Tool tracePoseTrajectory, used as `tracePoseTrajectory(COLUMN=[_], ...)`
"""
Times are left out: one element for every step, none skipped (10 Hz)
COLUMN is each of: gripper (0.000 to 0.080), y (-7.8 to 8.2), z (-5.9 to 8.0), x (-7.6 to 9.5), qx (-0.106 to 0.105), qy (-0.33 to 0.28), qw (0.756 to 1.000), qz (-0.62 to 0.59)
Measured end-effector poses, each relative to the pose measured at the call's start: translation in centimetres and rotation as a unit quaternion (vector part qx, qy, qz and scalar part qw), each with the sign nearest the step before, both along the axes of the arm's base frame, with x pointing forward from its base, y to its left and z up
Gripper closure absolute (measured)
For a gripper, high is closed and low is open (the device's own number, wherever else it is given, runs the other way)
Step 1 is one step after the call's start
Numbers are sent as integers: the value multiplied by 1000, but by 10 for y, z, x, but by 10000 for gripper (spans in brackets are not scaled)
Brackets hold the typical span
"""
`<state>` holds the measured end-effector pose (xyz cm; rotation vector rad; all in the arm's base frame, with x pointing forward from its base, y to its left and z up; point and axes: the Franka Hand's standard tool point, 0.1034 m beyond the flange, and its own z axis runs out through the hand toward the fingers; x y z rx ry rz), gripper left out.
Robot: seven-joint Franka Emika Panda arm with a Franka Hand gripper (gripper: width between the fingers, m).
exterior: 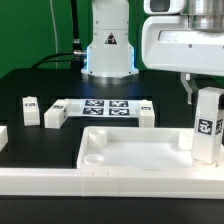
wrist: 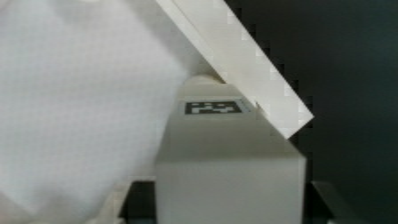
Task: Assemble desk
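Gripper (exterior: pixel 205 98) fingers (exterior: pixel 190 92) were roughly half closed, clamped on an upright white plastic block leg (exterior: pixel 208 125) with a black-and-white square tag, at 3 o'clock in the exterior view. It stood at the near right corner of the large white plastic tray-like tabletop (exterior: pixel 130 152), which was smooth with a raised rim, at 6 o'clock. A few loose white legs (exterior: pixel 55 117) and the marker board (exterior: pixel 105 107) lay mid-frame on the matte black table (exterior: pixel 30 80). The room behind was bright green.

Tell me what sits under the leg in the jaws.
The leg stands upright over the end of the tabletop on the exterior view's right. What lies right beneath is covered by the leg itself, so whether it is seated cannot be seen.
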<state>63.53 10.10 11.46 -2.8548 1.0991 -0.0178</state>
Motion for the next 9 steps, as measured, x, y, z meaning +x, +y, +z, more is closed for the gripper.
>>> tracePoseTrajectory(gripper=[507, 315, 315, 189, 157, 152, 152, 151, 151], y=[1, 4, 9, 12, 10, 9, 9, 10, 11], z=[0, 0, 1, 0, 0, 0, 0, 0, 0], x=[0, -1, 0, 0, 0, 0, 0, 0, 0], qx=[0, -2, -3, -4, -7, -8, -10, -15, -23], qy=[-1, -2, -10, -17, -20, -22, -24, -27, -30], qw=[1000, 999, 997, 993, 987, 981, 975, 962, 947], qz=[16, 35, 76, 120, 157, 191, 221, 271, 320])
